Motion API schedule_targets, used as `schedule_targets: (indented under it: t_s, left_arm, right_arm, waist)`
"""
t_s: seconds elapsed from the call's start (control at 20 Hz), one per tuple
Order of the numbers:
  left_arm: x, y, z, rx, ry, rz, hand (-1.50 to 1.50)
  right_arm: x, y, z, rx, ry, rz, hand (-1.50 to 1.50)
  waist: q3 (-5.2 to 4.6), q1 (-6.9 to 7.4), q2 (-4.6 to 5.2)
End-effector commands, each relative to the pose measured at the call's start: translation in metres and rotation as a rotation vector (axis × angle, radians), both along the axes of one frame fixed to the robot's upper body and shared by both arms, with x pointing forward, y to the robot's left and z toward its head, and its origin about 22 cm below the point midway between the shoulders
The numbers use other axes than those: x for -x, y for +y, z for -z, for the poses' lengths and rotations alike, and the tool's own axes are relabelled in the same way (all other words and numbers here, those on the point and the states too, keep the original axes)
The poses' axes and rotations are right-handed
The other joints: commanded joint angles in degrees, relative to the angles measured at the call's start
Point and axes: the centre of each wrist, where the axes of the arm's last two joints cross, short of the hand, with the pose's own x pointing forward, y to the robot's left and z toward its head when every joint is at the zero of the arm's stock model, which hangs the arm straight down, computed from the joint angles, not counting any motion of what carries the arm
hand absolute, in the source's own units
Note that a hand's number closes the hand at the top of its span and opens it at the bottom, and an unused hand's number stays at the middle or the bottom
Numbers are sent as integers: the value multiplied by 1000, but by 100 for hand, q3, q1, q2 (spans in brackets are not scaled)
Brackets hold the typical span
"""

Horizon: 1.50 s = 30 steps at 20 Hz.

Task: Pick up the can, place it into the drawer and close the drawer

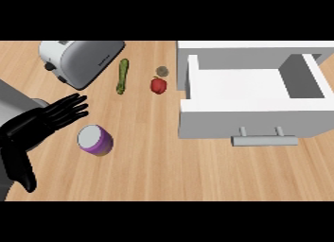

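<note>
can (94, 140) | lying on counter (148, 170), well left of drawer (257, 97), not yet lifted | progress: 0 of 3 steps done, drawer standing open, pick, place and close all left | left hand (40, 124): fingers straight and spread, grasping nothing, just left of can, apart from it | right hand: out of view | toaster (78, 59), cucumber (122, 75), red pepper (158, 85) beyond can

Your robot's left hand (37, 124): glossy black, with segmented fingers and a thick rounded thumb, joined to a smooth grey forearm (5, 101) at the near-left edge.
</note>
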Motion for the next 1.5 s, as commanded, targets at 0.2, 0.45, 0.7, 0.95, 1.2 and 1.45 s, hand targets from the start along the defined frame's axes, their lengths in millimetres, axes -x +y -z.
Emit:
schedule_targets:
  t_s: [0.2,0.45,0.7,0.95,1.2,1.45]
  left_arm:
    - [-1,-4,41,-20,-7,-54,-150]
    - [-18,8,52,-30,-17,-121,-150]
    - [-23,11,71,-60,-17,-136,-150]
    - [-9,28,92,-85,22,-116,-150]
    - [-7,23,110,-74,52,-152,-150]
    - [-5,16,120,-69,83,-133,-150]
  right_arm:
    - [1,-8,9,-5,11,-21,-150]
    - [15,2,-7,-13,-10,0,-150]
    - [6,10,-11,-13,-20,-14,-150]
    - [8,-3,8,0,-12,-25,-150]
    - [13,-4,-16,-11,-27,-21,-150]
    - [10,1,-18,-3,-24,-41,-150]
  waist:
    - [-1,-6,7]
    - [-5,-48,13]
    - [-6,-48,20]
    - [-8,-77,32]
    - [-16,-133,48]
    - [-18,-130,56]
